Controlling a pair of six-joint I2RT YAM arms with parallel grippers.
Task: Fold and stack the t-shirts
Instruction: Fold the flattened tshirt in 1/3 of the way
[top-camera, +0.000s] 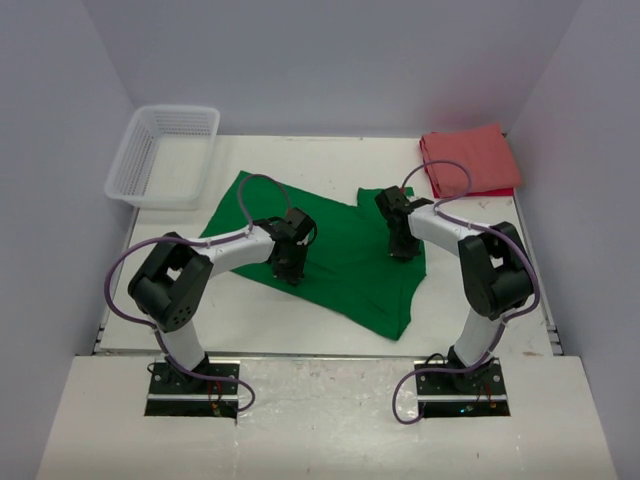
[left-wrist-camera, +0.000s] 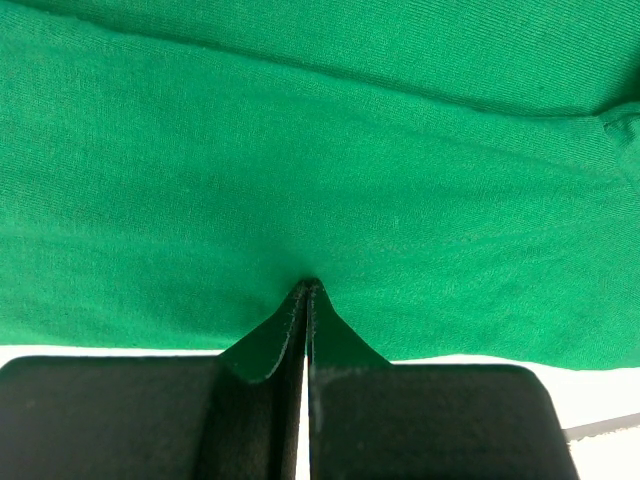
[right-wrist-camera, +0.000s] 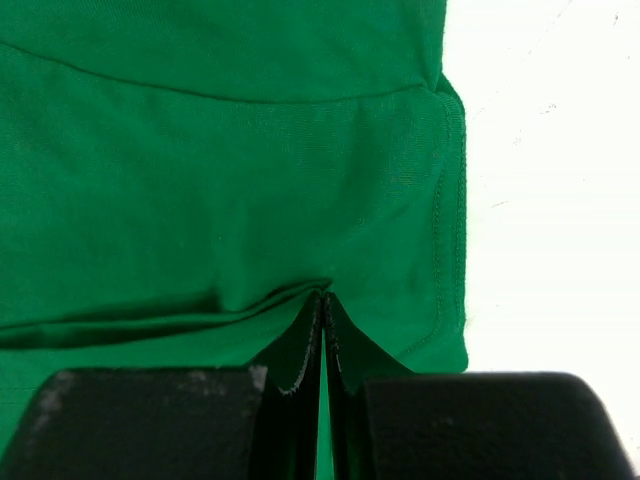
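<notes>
Top view: green t-shirt (top-camera: 340, 250) is lying rumpled on the table (top-camera: 260, 312). The salmon-red t-shirt (top-camera: 468, 160) is sitting folded at the far right corner.
Left wrist: left gripper (left-wrist-camera: 306, 292) is pinching a thin peak of green cloth, jaws closed on it.
Right wrist: right gripper (right-wrist-camera: 322, 300) is pinching likewise, beside the stitched hem.
Judgement: cloth is light and limp, so it will be sagging between grips; hems and corners are the best places to take hold.

On the table (top-camera: 260, 315), spread t-shirt (top-camera: 345, 255) at centre, folded t-shirt (top-camera: 468, 160) behind it at right, basket (top-camera: 165, 155) at back left

Green t-shirt (top-camera: 350, 270) flat mid-table; folded salmon-red t-shirt (top-camera: 468, 160) at far-right corner.
</notes>
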